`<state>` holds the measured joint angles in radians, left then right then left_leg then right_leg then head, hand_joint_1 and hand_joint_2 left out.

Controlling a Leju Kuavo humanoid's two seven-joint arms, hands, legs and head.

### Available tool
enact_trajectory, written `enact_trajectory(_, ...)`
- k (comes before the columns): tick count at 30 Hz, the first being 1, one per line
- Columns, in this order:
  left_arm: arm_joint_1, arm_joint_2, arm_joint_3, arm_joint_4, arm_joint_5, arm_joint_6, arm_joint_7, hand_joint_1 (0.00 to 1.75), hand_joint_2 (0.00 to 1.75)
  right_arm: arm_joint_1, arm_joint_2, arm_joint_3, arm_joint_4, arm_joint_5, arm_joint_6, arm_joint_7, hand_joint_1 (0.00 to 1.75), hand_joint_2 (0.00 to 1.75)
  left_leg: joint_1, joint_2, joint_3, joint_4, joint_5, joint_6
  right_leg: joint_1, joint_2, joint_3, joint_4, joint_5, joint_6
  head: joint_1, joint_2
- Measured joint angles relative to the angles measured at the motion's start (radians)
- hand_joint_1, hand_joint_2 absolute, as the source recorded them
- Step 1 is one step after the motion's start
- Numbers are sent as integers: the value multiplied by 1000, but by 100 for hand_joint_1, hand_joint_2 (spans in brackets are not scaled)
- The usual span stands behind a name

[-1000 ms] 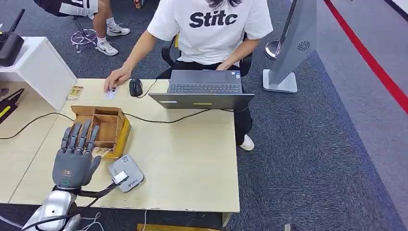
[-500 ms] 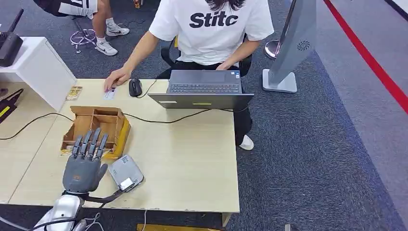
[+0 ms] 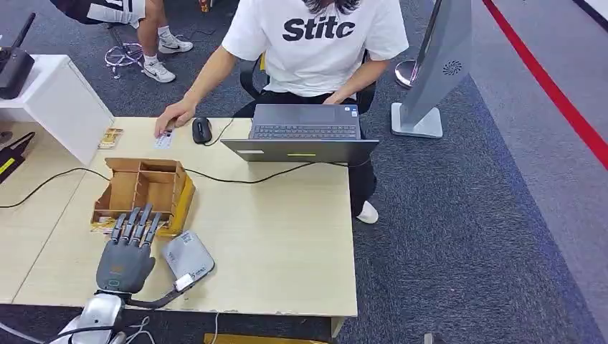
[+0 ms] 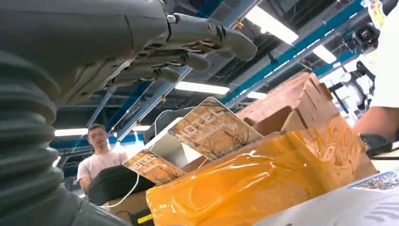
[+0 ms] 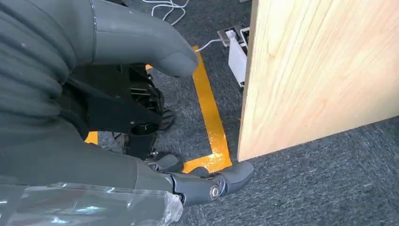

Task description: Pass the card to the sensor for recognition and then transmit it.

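My left hand (image 3: 127,252) hovers flat over the table's near-left part, fingers stretched and slightly apart toward the wooden box (image 3: 143,188), holding nothing. Its fingertips reach the box's near wall. In the left wrist view the left hand (image 4: 117,47) hangs above two brown printed cards (image 4: 214,127) leaning in the box, which has orange film (image 4: 263,183) on its side. The grey sensor pad (image 3: 188,256) lies just right of the hand. My right hand (image 5: 94,160) hangs beside the table's wooden side panel (image 5: 320,70), fingers apart and holding nothing.
A person in a white T-shirt (image 3: 315,43) sits across the table at a laptop (image 3: 305,132), one hand on a card (image 3: 165,140) beside a mouse (image 3: 202,130). Another card (image 3: 111,137) lies by a white cabinet (image 3: 57,104). A cable (image 3: 251,179) crosses the table.
My left hand has come down, with little sideways or back-and-forth movement. The person and the things on the table have stayed in place.
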<state>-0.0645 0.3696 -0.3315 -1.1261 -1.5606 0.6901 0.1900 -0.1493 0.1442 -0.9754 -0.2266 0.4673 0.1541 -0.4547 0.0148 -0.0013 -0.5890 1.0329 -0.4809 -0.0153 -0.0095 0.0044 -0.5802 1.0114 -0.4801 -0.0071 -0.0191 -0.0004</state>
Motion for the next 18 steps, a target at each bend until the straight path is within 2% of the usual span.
enact_trajectory(9, -17, 0, 0, 11, 0, 1, -5, 0, 175, 0, 0, 0, 0, 8, 0, 3, 0, 175, 0, 0, 0, 0, 0, 0, 0, 0, 0, 0, 0, 0, 0, 0)
enact_trajectory(18, -59, 0, 3, 11, 0, 1, -54, 0, 175, -3, 0, 0, 0, 16, 0, 9, 0, 175, 0, 0, 0, 0, 0, 0, 0, 0, 0, 0, 0, 0, 0, 0)
